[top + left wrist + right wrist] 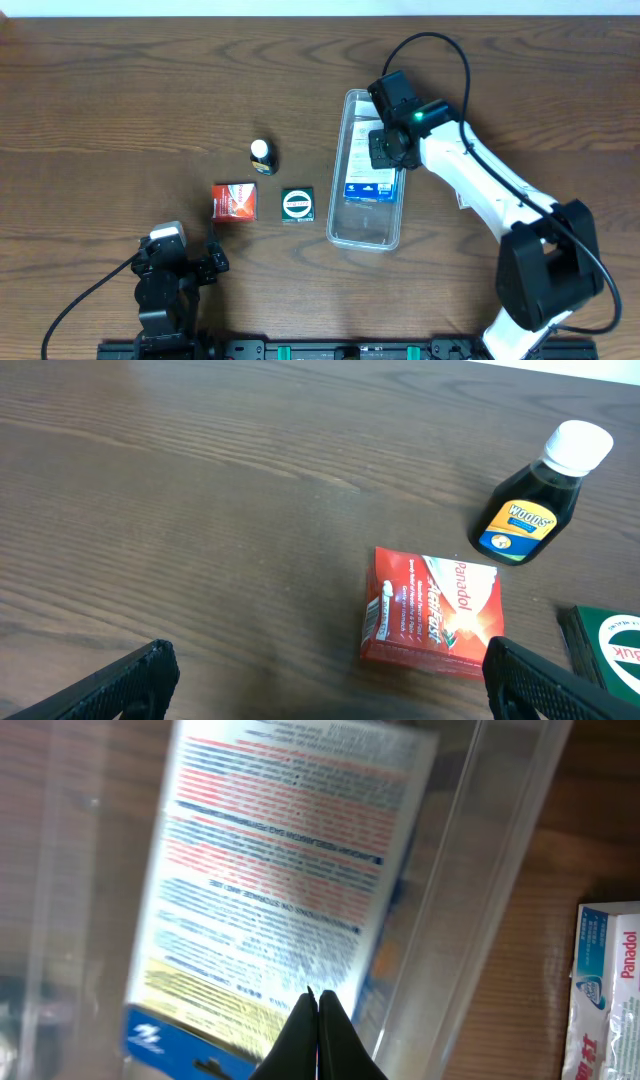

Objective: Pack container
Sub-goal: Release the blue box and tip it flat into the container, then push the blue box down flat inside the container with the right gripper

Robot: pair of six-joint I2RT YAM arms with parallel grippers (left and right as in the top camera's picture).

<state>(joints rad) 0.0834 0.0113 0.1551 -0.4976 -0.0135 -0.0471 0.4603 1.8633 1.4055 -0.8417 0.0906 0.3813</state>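
Dark wood-grain table (120,90) is seen in all three views. The container (364,238), a clear long tub, is placed right of centre, its long side running away from the robot base. A white and blue printed box (368,185) is lying flat inside it, nearer the far end; the near end of the tub floor is bare.

The right gripper (318,1020) is hung over the far half of the container, above the printed box. Its fingers are pressed together, with nothing seen between them. Whether the tips are touching the box cannot be told.

The left gripper (330,660) is held low at the near left of the table, fingers spread wide apart, nothing between them. It is pointed toward the red Panadol box (432,612), which is lying flat on the wood just beyond the fingertips, untouched.

A green box (298,205) with a white circle is set between the red Panadol box and the container, apart from both. A small dark bottle (262,155) with a white cap is stood upright farther back, behind those two boxes.

A Panadol-lettered carton (605,990) is cut off by the right edge of the right wrist view, on the wood outside the container wall; it is not the same red box.
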